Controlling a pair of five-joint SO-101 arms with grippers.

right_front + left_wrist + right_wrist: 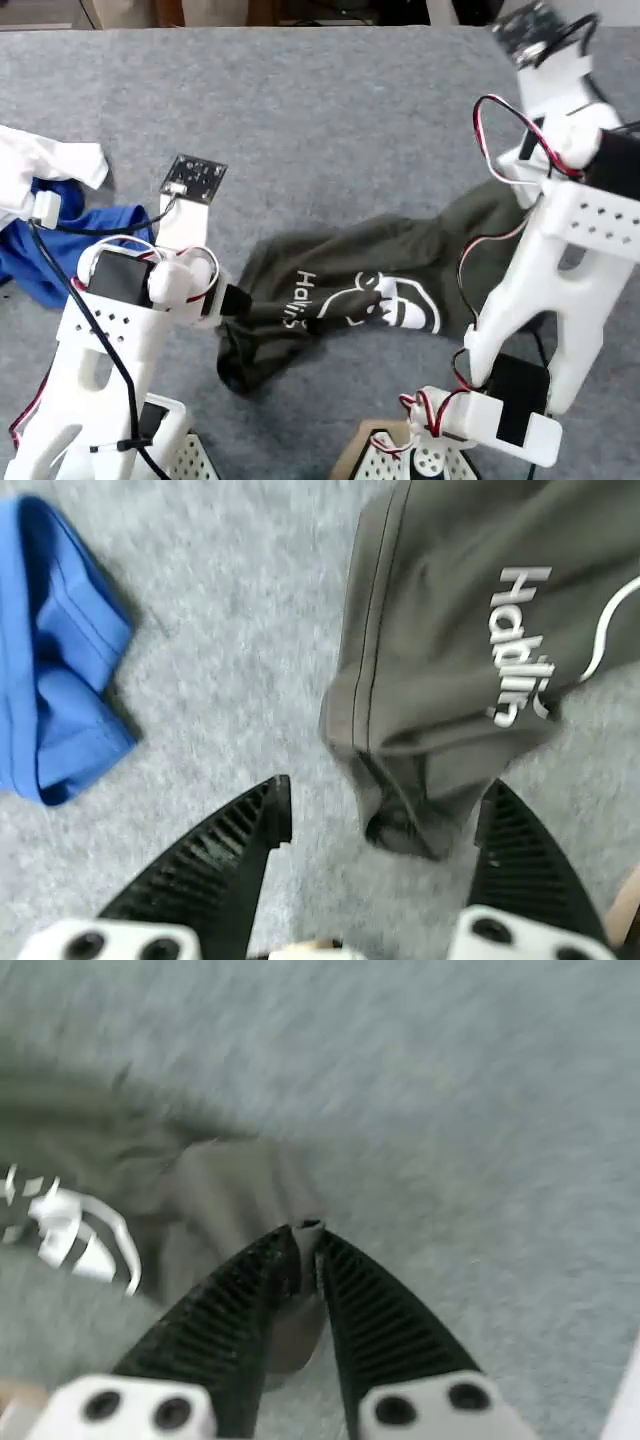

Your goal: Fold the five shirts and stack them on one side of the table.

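Note:
A dark olive shirt (pixel 380 265) with white print lies stretched across the middle of the grey table. My left gripper (pixel 388 783) is open, its fingers on either side of the shirt's bunched near corner (pixel 410 825); in the high view the left gripper (pixel 238 302) sits at the shirt's left end. My right gripper (pixel 305 1230) is shut on a fold of the olive shirt (pixel 230 1200) at its right end. A crumpled blue shirt (pixel 55 250) and a white shirt (pixel 40 160) lie at the left edge; the blue shirt (pixel 55 670) also shows beside the left gripper.
The grey table cloth (pixel 330 120) is bare across the far half. The right arm's white frame (pixel 560 290) stands over the shirt's right part, and both arm bases sit at the near edge.

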